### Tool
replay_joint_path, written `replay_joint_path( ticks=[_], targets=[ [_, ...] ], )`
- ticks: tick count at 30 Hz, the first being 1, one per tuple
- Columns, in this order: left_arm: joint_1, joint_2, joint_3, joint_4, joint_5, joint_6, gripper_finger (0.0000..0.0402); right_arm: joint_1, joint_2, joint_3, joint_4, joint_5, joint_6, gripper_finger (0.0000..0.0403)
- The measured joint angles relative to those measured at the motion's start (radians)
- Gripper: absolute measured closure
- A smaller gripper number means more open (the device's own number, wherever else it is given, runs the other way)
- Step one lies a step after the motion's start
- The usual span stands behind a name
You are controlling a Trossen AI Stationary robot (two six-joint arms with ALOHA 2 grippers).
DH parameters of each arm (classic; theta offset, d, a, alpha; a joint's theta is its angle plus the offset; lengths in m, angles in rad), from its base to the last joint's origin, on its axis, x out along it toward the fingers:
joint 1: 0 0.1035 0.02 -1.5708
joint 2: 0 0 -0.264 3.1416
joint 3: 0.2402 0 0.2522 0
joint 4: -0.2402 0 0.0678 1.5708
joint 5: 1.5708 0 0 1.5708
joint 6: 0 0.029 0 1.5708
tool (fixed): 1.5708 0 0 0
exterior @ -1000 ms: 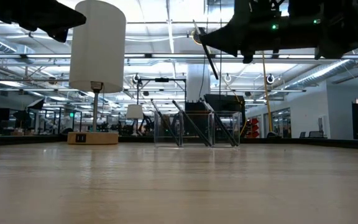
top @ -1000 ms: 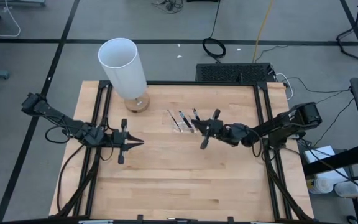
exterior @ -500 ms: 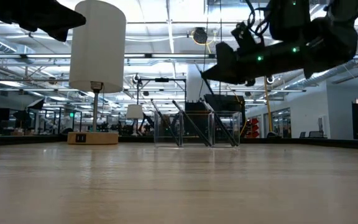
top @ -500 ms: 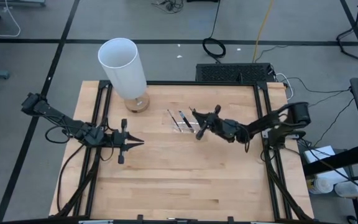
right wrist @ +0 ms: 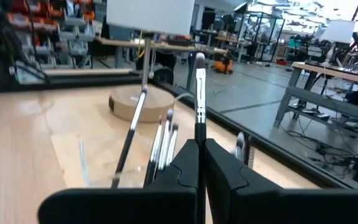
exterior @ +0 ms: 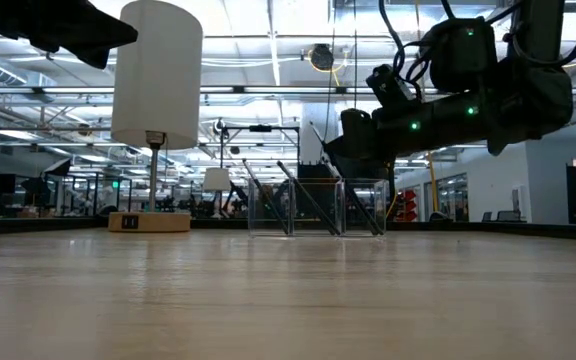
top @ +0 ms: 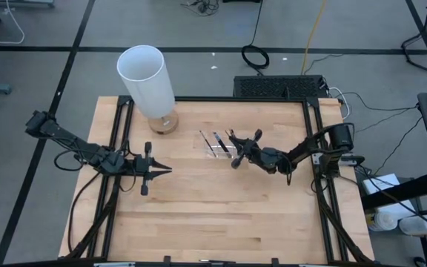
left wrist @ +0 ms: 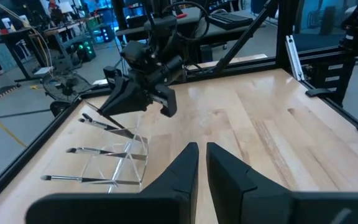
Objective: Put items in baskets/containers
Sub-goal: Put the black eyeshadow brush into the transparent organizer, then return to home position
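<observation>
A clear plastic container (top: 215, 144) stands on the table right of the white cylinder; in the low view the container (exterior: 316, 208) shows several compartments with dark brushes (exterior: 308, 200) leaning inside. More brushes (right wrist: 161, 142) show in the right wrist view. My right gripper (top: 235, 153) hovers at the container's right end, shut on one brush (right wrist: 199, 93). In the low view that gripper (exterior: 353, 150) hangs just above the container's rim. My left gripper (top: 161, 169) waits slightly open over the table's left half. My right gripper pinches a dark-handled brush by its handle (right wrist: 199, 138) between the two fingers. The brush stands steeply across the fingertips, its pale tip (right wrist: 199, 60) up. Its lower end reaches into the container's right end (exterior: 320, 135).
A tall white cylinder (top: 147, 80) on a round wooden base (top: 163, 124) stands at the table's far left. Bare wood (top: 221, 208) fills the near half of the table. Black frame rails (top: 316, 133) run along the table's edges.
My right gripper has come down and moved toward the table's left, onto the container. The brush it holds has dropped from high above the container to inside its right end. The left arm has kept still.
</observation>
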Motion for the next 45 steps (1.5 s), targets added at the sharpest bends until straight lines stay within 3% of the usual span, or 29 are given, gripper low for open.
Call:
replay_joint_path(
  ticks=[5,11,29,45],
  targets=[
    [0.0,0.0,0.0,0.0,0.001,-0.022,0.036,0.0,-0.001,-0.001,-0.054,0.005,0.03,0.0403],
    [0.0,0.0,0.0,0.0,0.001,-0.035,0.036,0.029,0.0,-0.001,-0.104,0.124,0.045,0.0403],
    [0.0,0.0,0.0,0.017,0.0,0.009,0.036,0.045,-0.001,-0.001,-0.2,0.124,0.132,0.0402],
    [0.0,0.0,0.0,0.017,0.0,0.01,0.036,0.045,-0.001,-0.001,-0.175,0.124,0.169,0.0315]
  ],
)
